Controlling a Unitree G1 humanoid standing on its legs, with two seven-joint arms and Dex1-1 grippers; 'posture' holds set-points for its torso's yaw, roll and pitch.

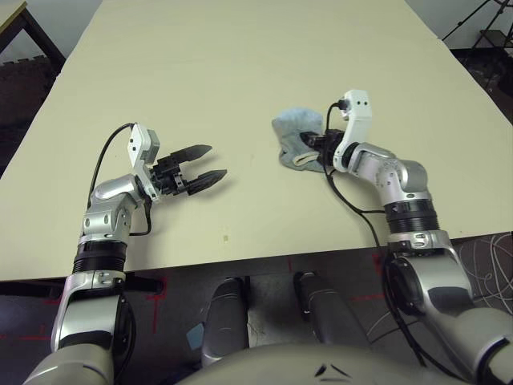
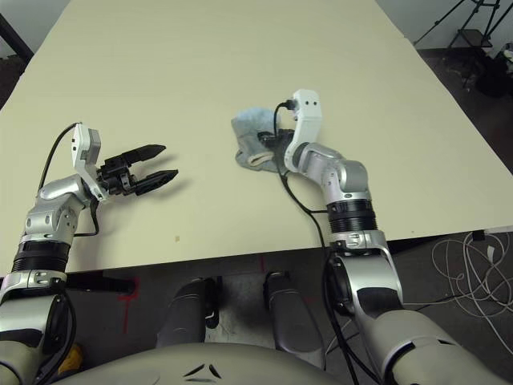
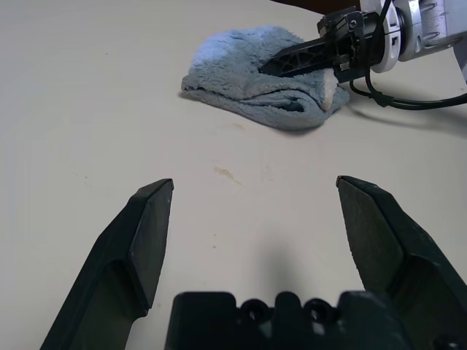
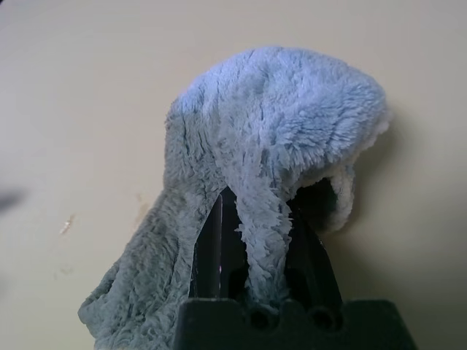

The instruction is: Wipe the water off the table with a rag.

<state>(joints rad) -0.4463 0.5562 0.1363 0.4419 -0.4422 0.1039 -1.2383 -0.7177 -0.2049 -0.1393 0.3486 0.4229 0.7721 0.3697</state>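
The light blue rag (image 1: 293,133) lies bunched on the cream table (image 1: 240,56), right of centre. My right gripper (image 1: 315,145) is shut on the rag's right side, with a fold of fuzzy cloth (image 4: 277,131) draped over and between its black fingers (image 4: 217,240). My left gripper (image 1: 210,164) hovers open to the left of the rag, a hand's width away and pointing toward it, with nothing between its fingers (image 3: 149,233). Of the water I see only a faint amber smear (image 3: 228,173) on the table just to the left of the rag.
A tiny pale speck (image 1: 225,237) sits near the table's front edge. A black cable (image 1: 353,200) loops from my right wrist onto the tabletop. A tripod (image 2: 473,24) stands on the floor at the far right, and another table corner (image 1: 12,16) shows at the far left.
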